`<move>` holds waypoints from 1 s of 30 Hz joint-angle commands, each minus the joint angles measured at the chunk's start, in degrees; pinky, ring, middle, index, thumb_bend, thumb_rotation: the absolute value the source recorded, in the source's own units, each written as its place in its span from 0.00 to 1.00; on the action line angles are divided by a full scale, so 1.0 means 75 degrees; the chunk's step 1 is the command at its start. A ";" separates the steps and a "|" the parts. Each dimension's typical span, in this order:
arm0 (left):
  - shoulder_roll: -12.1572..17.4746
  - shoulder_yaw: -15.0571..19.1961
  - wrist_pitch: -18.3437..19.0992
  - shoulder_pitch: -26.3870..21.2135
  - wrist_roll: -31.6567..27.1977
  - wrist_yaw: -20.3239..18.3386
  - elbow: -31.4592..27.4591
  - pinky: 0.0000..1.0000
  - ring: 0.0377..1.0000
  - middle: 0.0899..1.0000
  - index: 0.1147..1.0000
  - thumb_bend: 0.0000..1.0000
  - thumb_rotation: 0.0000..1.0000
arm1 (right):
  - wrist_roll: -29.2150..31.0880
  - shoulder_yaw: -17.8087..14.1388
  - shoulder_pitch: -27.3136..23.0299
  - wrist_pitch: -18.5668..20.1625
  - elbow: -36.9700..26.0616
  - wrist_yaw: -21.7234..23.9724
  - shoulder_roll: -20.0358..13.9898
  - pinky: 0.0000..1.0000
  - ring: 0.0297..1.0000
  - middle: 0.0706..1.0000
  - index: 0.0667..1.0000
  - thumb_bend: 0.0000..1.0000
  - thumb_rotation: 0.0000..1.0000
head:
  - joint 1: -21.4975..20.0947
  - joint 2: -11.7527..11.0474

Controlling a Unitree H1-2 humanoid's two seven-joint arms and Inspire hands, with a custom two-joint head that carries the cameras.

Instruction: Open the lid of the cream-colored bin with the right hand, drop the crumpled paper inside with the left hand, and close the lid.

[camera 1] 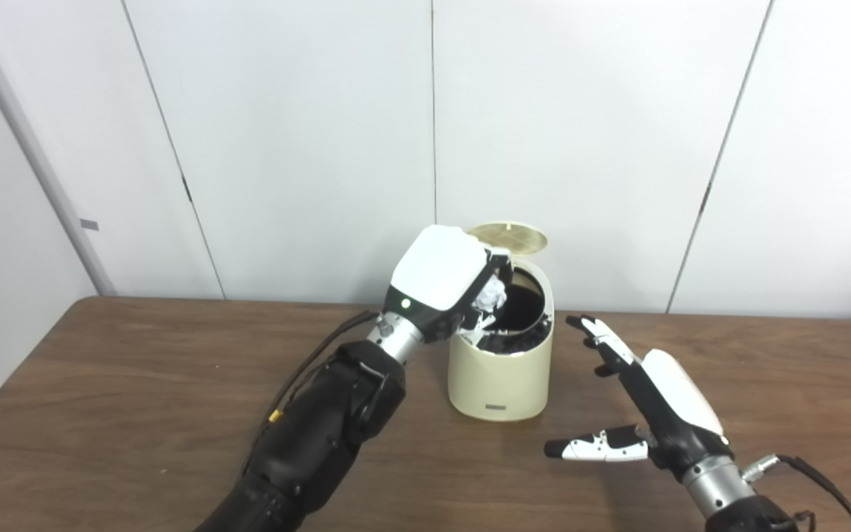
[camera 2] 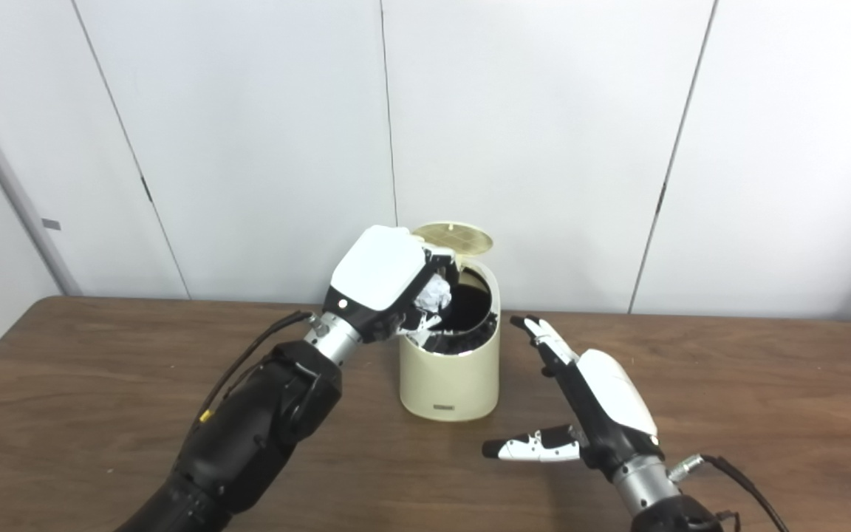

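Note:
The cream-colored bin (camera 1: pixel 498 377) stands on the brown table (camera 1: pixel 137 384), its round lid (camera 1: pixel 508 236) swung up at the back and its dark inside showing. My left hand (camera 1: pixel 444 277) is over the bin's left rim, shut on the white crumpled paper (camera 1: pixel 490 295), which hangs just above the opening. My right hand (camera 1: pixel 643 403) is open and empty to the right of the bin, fingers stretched toward it, thumb pointing left, apart from the bin. The same shows in the right eye view: bin (camera 2: pixel 451 377), paper (camera 2: pixel 433 295), right hand (camera 2: pixel 595 403).
White wall panels (camera 1: pixel 322 148) stand close behind the table's far edge. A black cable (camera 1: pixel 824 480) runs from my right wrist. Bare table lies left and right of the bin.

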 commanded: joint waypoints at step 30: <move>0.0350 -0.0162 0.0375 -0.0284 -0.0117 -0.0300 -0.0746 0.64 0.62 0.60 0.66 0.90 0.15 | -0.0028 -0.0030 -0.0134 -0.0018 -0.0344 -0.0164 0.0130 0.73 0.88 0.95 0.91 0.81 0.25 | 0.0039 0.0124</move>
